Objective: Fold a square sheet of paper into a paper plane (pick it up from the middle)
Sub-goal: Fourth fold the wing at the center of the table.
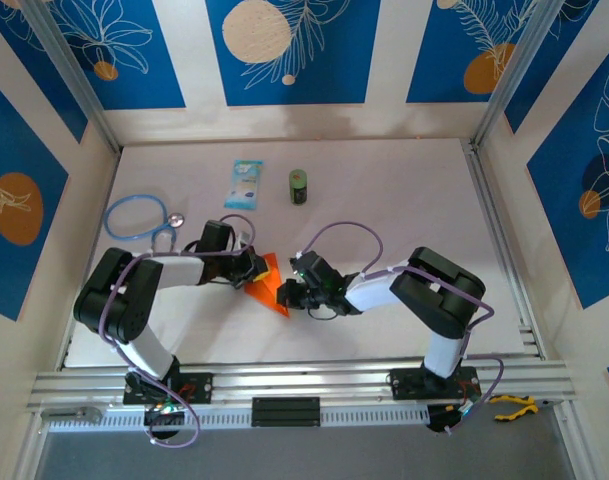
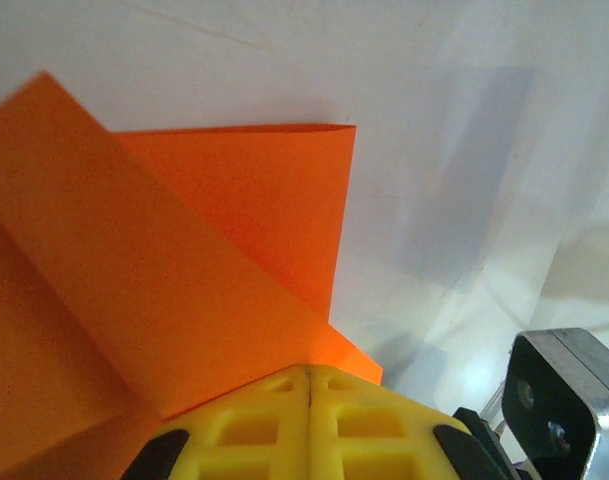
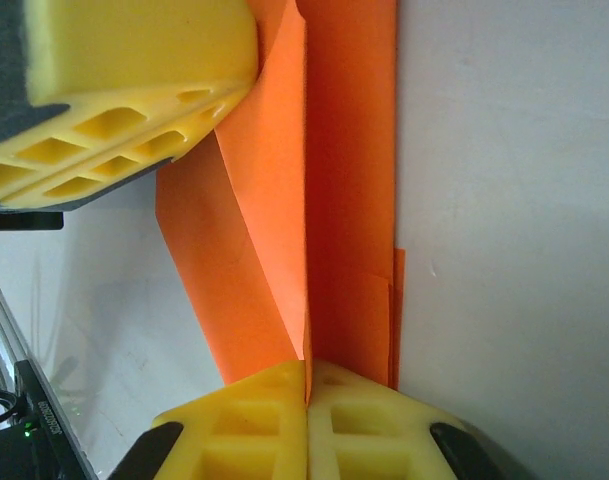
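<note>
Packet [image 1: 244, 184] left of can [image 1: 299, 187]; both behind paper [image 1: 268, 285]

Your top cam sat high up on the near side of the orange paper [image 1: 267, 283], looking down from far off. Both wrist cams were jammed right against that paper from opposite sides, so all three shared it.

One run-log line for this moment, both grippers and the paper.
stage: mid-fold | orange paper: partly folded | left gripper: shut on orange paper | right gripper: shut on orange paper
</note>
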Controlling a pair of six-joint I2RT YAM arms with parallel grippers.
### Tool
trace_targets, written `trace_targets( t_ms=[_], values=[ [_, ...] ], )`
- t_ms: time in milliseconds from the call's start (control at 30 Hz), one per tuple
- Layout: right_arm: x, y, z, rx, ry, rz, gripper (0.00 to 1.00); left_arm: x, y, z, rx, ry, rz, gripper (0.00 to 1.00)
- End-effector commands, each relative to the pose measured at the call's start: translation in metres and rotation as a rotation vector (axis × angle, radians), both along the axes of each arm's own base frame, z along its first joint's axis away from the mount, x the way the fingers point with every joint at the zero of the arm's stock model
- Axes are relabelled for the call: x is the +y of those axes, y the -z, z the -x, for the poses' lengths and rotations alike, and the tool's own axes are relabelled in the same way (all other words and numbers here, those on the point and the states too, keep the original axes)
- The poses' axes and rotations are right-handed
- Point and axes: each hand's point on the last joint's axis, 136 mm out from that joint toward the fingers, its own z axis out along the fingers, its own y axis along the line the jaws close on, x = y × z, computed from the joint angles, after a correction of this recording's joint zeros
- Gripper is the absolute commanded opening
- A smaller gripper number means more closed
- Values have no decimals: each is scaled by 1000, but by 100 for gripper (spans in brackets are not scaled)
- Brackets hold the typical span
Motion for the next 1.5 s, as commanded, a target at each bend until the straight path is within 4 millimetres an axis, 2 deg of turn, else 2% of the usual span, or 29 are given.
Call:
trace_targets(
  t_ms=[0,233,700,933,1133,1467],
  values=[
    [-18,32,14,103,8,99,6,-9,-5,2,-16,35,16,4],
    [-20,33,12,112,20,105,6,-8,6,6,8,35,-4,4],
    [-19,33,15,130,7,113,10,-8,12,2,15,39,-34,4],
    [-14,19,14,128,-6,88,17,-5,20,4,32,45,-54,4],
    [-13,3,16,112,-30,70,20,-4,23,7,34,49,-61,4],
    [-17,5,32,151,-59,50,16,-4,24,8,35,52,-64,3]
  ],
)
